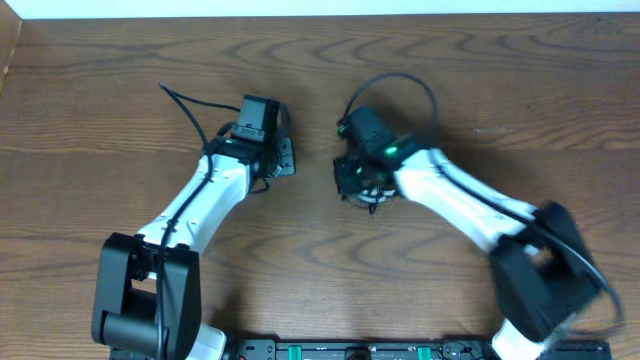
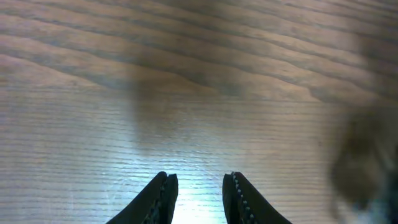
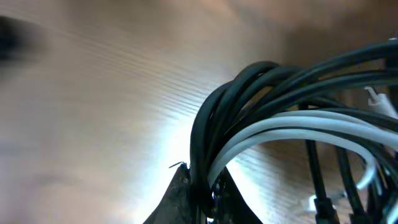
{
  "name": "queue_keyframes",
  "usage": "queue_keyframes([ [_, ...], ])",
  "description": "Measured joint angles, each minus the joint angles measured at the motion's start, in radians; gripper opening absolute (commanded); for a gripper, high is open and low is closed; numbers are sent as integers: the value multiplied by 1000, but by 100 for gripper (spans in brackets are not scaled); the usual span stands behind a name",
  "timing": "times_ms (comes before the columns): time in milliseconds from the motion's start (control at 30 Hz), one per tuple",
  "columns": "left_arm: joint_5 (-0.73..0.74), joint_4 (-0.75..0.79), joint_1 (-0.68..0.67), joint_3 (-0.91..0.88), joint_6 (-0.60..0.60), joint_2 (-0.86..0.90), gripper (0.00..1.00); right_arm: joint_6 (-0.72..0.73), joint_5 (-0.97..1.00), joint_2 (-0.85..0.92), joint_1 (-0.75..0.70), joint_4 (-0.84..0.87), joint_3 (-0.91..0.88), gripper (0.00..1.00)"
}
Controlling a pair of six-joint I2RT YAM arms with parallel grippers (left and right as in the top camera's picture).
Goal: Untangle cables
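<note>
Brown wood-grain table [image 1: 100,100] beneath tangled cables [image 3: 249,81]

I count two robot arms, left arm [image 1: 200,205] and right arm [image 1: 450,195], over one desk [image 1: 100,100]. That makes two pincers: left pincer [image 2: 198,193], right pincer [image 3: 202,194]. One tangle holds several black cords [image 3: 249,81], too bunched to number, and two white strands [image 3: 298,124], whether one cord or two I cannot tell.
</note>
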Motion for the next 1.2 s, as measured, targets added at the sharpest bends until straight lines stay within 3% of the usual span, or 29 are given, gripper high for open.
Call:
queue_keyframes([
  [67, 41, -2, 29, 0, 0, 0, 31, -48, -90, -76, -43, 11, 0, 1],
  [200, 183, -5, 98, 0, 16, 0, 42, -138, -328, -180, -163, 40, 4, 1],
  [467, 787, 46, 192, 0, 152, 1, 46, -291, -963, -137, -356, 161, -16, 1],
  [600, 994, 109, 185, 0, 151, 1, 46, -325, -1168, -98, -389, 198, -23, 1],
  [833, 1099, 198, 159, 0, 12, 1, 46, -341, -1286, -70, -383, 215, -25, 1],
  [1033, 1121, 225, 121, 0, -152, 1, 46, -344, -1315, -70, -378, 218, -25, 1],
  [1200, 1120, 236, 88, 0, -210, 1, 46, -344, -1321, -70, -378, 218, -25, 1],
])
